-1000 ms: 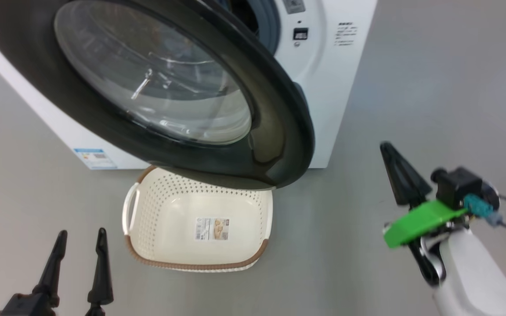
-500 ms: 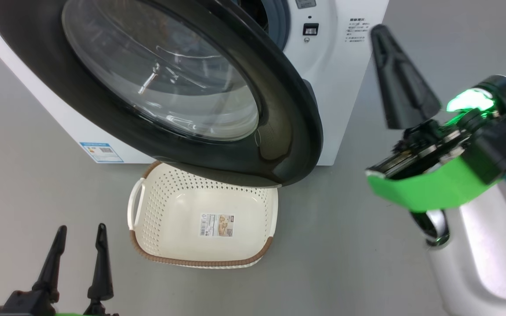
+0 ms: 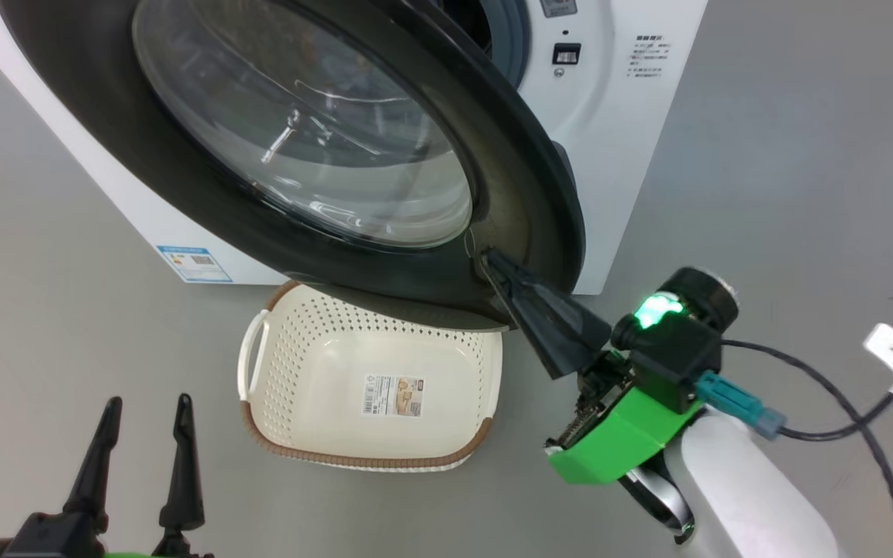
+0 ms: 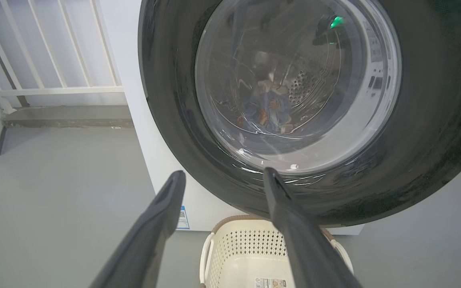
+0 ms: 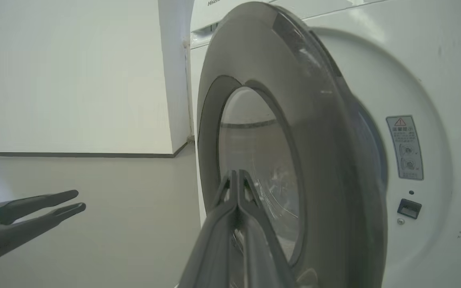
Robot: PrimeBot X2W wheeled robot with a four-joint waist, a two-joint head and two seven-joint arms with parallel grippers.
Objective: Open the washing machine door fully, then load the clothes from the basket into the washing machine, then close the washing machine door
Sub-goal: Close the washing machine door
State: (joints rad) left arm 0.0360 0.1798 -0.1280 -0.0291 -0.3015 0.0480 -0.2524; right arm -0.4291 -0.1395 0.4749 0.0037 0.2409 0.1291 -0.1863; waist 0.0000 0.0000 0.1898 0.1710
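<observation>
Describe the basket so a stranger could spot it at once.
Start at the big white washing machine, whose black-ringed round door hangs open. On the grey floor just below that door sits the basket. It alone is cream perforated plastic with a brown rim and a paper label inside.

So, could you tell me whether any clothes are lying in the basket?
No, in the head view the basket shows a bare cream inside with just the paper label on its bottom.
</observation>
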